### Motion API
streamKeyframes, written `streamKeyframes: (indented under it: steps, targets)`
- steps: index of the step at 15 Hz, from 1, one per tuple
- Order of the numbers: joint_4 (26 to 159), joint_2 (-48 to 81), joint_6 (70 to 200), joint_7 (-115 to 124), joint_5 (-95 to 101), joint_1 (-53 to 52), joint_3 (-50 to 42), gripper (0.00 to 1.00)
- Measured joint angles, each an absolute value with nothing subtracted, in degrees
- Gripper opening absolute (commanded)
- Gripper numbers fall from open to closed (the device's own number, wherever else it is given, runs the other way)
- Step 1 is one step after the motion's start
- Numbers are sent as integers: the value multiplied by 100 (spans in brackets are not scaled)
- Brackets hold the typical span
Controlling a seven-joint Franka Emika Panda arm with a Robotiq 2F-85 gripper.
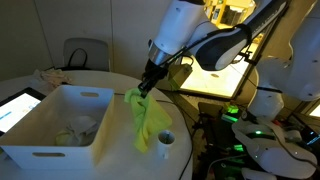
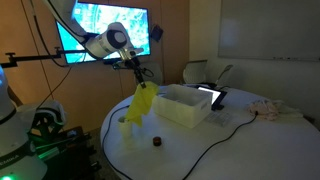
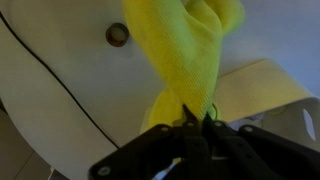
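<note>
Dim room: round white tabletop (image 2: 240,140), lit wall screen (image 2: 90,20), pale whiteboard (image 2: 268,28), grey chair (image 1: 85,52) against a plain wall.

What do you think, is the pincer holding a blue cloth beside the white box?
Not quite: the floppy fabric cloth is yellow, not blue, as both exterior views show. The pincer does hold it beside the white rectangular plastic box.

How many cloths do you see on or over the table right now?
2. The yellow cloth hangs from the jaws beside the white bin; a pale crumpled cloth lies at the table edge. Pale items inside the bin may be more.
</note>
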State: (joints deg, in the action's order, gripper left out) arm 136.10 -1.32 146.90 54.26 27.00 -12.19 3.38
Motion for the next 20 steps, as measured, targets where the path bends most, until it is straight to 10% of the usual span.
streamKeyframes:
  steps: [20]
  targets:
    - [10505,1495,13640,7424,3506,-1412,563,2]
